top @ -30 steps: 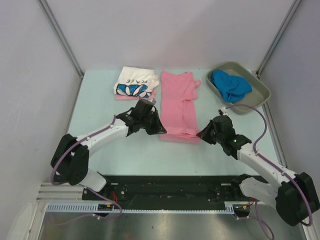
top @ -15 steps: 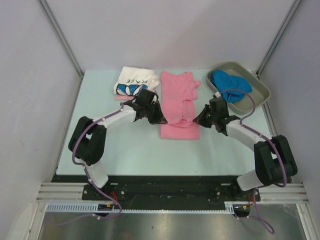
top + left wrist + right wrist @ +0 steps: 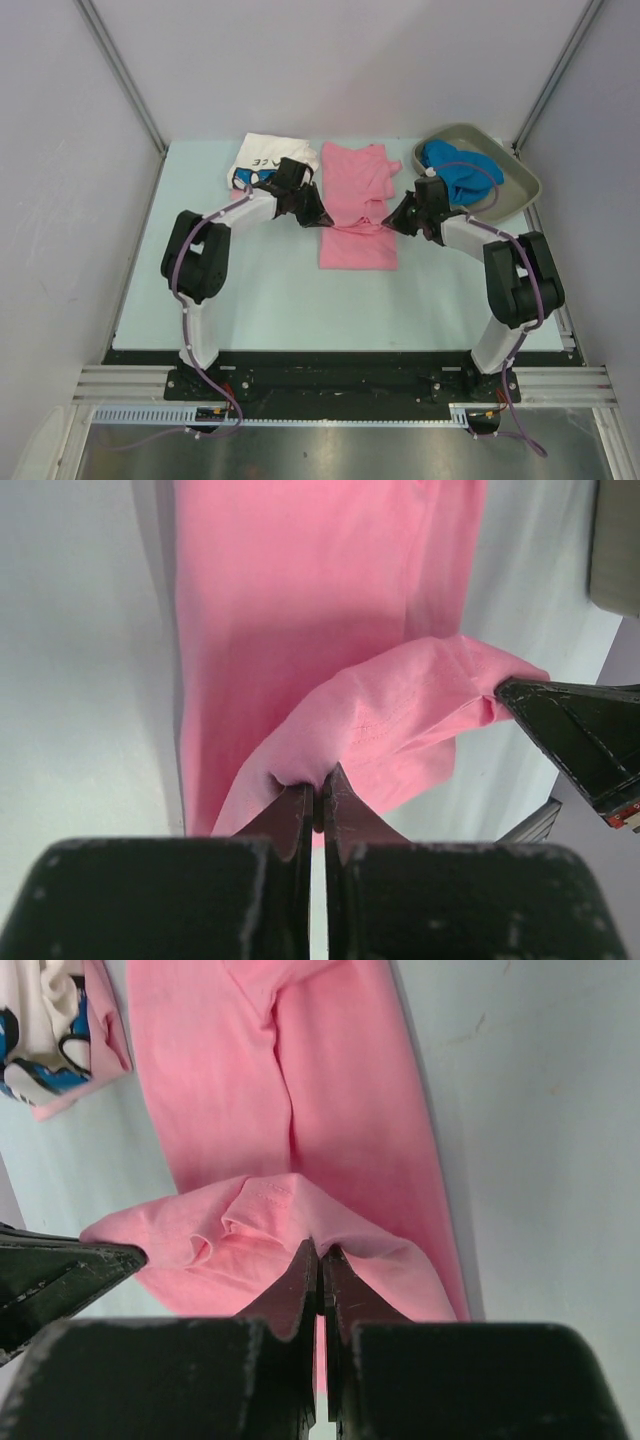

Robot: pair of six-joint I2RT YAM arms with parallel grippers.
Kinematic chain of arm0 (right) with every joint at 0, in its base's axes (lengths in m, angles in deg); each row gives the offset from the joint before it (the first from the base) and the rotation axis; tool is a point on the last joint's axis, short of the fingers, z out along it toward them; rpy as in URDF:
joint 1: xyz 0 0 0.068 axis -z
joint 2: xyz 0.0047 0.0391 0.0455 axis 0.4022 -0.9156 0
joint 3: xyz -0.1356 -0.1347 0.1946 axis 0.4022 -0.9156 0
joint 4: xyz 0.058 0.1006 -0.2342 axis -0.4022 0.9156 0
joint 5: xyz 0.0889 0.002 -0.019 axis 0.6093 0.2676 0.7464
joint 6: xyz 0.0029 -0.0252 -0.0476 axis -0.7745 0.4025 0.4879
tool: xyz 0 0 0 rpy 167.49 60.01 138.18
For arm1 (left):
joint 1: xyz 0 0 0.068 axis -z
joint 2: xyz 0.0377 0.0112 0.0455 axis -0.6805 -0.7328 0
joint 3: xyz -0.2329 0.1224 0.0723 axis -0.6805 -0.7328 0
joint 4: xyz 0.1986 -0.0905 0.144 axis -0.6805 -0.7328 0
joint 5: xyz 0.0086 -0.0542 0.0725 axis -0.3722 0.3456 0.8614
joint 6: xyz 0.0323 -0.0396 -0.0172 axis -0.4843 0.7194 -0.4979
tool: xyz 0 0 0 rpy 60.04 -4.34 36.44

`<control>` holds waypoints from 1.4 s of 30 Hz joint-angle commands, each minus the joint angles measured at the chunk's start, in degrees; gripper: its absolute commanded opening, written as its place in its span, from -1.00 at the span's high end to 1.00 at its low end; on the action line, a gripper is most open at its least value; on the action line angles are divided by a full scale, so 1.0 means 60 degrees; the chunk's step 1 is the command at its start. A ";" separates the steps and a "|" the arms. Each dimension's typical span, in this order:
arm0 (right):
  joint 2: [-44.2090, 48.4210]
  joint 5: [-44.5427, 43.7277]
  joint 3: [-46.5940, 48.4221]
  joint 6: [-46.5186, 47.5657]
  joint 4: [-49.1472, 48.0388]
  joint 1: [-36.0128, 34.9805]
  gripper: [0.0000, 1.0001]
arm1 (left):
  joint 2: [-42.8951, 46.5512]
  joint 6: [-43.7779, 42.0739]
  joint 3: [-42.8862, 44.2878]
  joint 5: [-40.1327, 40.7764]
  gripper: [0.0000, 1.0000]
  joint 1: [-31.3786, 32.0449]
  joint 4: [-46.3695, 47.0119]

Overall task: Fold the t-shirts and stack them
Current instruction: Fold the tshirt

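Observation:
A plain pink t-shirt lies lengthwise on the table's middle. My left gripper is shut on its hem's left corner and my right gripper is shut on the right corner; both hold the hem lifted over the shirt's middle, the cloth sagging between them. A white printed t-shirt lies folded on another pink one at the back left. A bright blue t-shirt lies bunched in the tray.
The grey-olive tray stands at the back right corner. Grey walls and metal posts close in the table on three sides. The other gripper's black tip shows in each wrist view.
Both grippers have carried the pink shirt's near hem away from me, toward the shirt's far end. The arms have stretched out further and the visible length of the shirt has shortened.

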 commanded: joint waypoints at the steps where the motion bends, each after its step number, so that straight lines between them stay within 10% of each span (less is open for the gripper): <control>1: -0.0713 0.0201 0.0857 0.0103 -0.0569 0.0210 1.00 | -0.0518 -0.0242 0.0909 -0.0305 0.90 -0.0235 0.0013; 3: -0.1209 0.0187 0.1340 -0.0057 -0.0729 0.0356 0.78 | -0.0811 -0.0256 0.1581 -0.0291 0.36 -0.0382 -0.0133; 5: -0.1621 0.0303 0.2054 -0.0218 -0.1356 0.0488 -0.10 | -0.1279 -0.0184 0.2544 -0.0305 -0.99 -0.0658 -0.0149; 11: -0.2678 -0.0178 0.3626 -0.0249 -0.1581 0.0826 -0.99 | -0.1970 0.0212 0.4760 -0.0466 -1.00 -0.1538 0.0160; 18: -0.0893 -0.2258 0.2415 0.1230 0.0705 -0.0067 -0.99 | 0.0883 -0.0403 0.0171 0.0383 -1.00 -0.1057 0.0391; 26: 0.0879 -0.1191 -0.0762 0.1612 0.0048 -0.0112 -0.99 | 0.2835 -0.0154 -0.4812 -0.0026 -1.00 -0.0603 0.2472; 42: 0.2610 -0.0722 -0.3331 0.1466 -0.0510 0.0430 -0.98 | 0.2016 0.0256 -0.5404 0.0017 -0.99 -0.0163 0.2944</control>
